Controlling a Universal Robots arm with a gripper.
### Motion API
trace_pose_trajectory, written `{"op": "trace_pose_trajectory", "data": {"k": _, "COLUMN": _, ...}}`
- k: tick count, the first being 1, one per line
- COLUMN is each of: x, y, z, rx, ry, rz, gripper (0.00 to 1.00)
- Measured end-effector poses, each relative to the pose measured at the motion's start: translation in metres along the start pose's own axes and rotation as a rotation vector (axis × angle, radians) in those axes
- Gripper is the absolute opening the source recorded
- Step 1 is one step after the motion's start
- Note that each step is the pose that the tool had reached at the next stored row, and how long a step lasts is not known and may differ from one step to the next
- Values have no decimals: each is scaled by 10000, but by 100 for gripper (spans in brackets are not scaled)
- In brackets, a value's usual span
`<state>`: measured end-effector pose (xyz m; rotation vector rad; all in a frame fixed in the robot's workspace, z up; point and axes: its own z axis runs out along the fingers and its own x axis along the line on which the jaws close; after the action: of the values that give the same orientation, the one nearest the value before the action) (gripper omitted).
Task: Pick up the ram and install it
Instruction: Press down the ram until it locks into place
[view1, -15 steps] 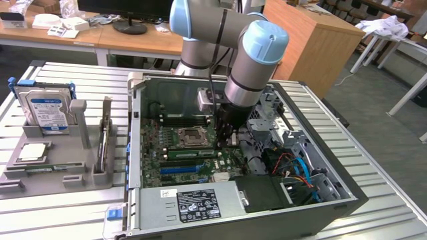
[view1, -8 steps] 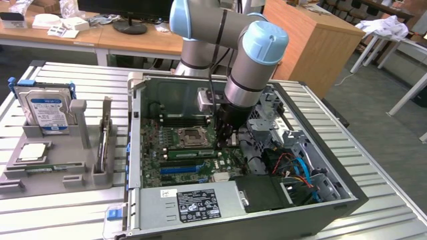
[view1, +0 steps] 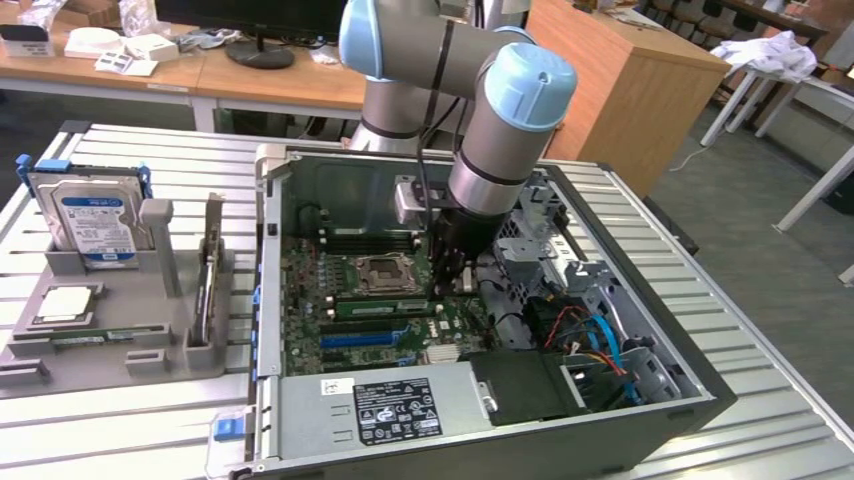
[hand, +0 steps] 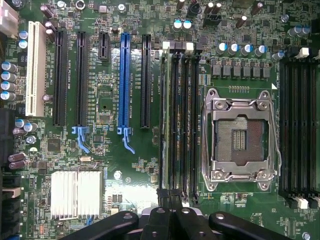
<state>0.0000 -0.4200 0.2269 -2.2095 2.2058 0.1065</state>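
- You're hanging the pincer (view1: 447, 268) inside the open computer case (view1: 694, 392), low over the motherboard (hand: 115, 165). It is just beside the processor socket (hand: 239, 135).
- In the wrist view the black fingers (hand: 159, 219) are sitting pressed together over the end of the long black memory slots (hand: 180, 125), with nothing showing between them. I'm reading the pincer as closed and empty.
- The ram (view1: 94, 338) is looking like the thin green stick standing in a memory slot by the processor socket. That is between the socket and the blue slot, with the pincer over one end.
- A second green strip (view1: 380, 306) is standing in the grey tray on the tabletop. Whether the ram is already fully seated, I can't tell.
- Handling, as I'm judging it: you're dealing with something very light and stiff but thin, so it tips easily and won't forgive bending.
- The chips and the contact edge are the fragile parts, so you're wanting to stay off them.
- I'd be taking it across its thickness, pads on the two flat faces near the middle of its length, up by the long edge away from the contacts.
- The bare board is smooth, so I'm expecting it to pivot in an off-centre grip.
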Motion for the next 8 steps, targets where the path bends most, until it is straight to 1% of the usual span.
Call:
{"op": "trace_pose_trajectory", "data": {"k": 4, "x": 1, "y": -1, "z": 19, "rx": 0, "ry": -26, "rz": -1, "gripper": 11}}
{"op": "trace_pose_trajectory", "data": {"k": 8, "x": 2, "y": -1, "z": 23, "rx": -2, "ry": -27, "rz": -1, "gripper": 11}}
